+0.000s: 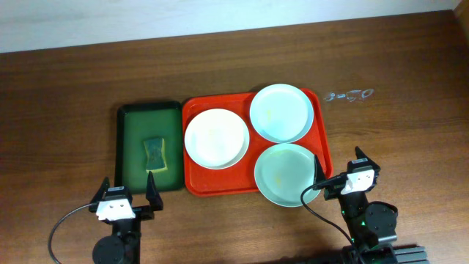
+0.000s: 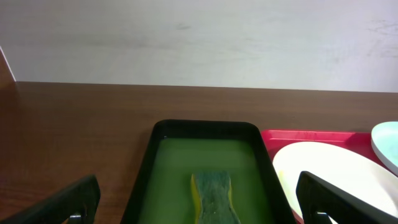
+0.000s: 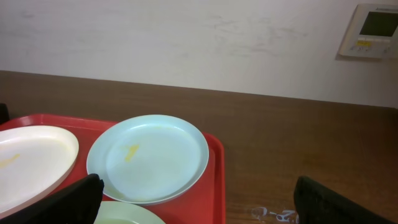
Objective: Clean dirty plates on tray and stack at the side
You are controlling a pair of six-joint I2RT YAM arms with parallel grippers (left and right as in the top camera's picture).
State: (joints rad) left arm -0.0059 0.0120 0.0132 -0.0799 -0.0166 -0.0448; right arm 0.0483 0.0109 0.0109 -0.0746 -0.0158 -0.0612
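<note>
The red tray (image 1: pixel 212 180) holds three plates. The white plate (image 1: pixel 216 138) lies at its left, one mint-blue plate (image 1: pixel 279 112) at the far right, the other mint plate (image 1: pixel 287 174) at the near right, overhanging the tray's front rim. Yellowish smears show on the far plate (image 3: pixel 149 158) and the white plate (image 3: pixel 31 162). My left gripper (image 1: pixel 128 188) is open and empty, in front of the green tray. My right gripper (image 1: pixel 338 166) is open and empty, just right of the near plate. In the left wrist view the open fingers (image 2: pixel 199 202) frame the sponge and the white plate (image 2: pixel 329 168).
A dark green tray (image 1: pixel 139 125) left of the red tray holds a green-and-yellow sponge (image 1: pixel 154 153), also in the left wrist view (image 2: pixel 214 196). A small clear scrap (image 1: pixel 350 94) lies on the table right of the red tray. A wall borders the table's far edge.
</note>
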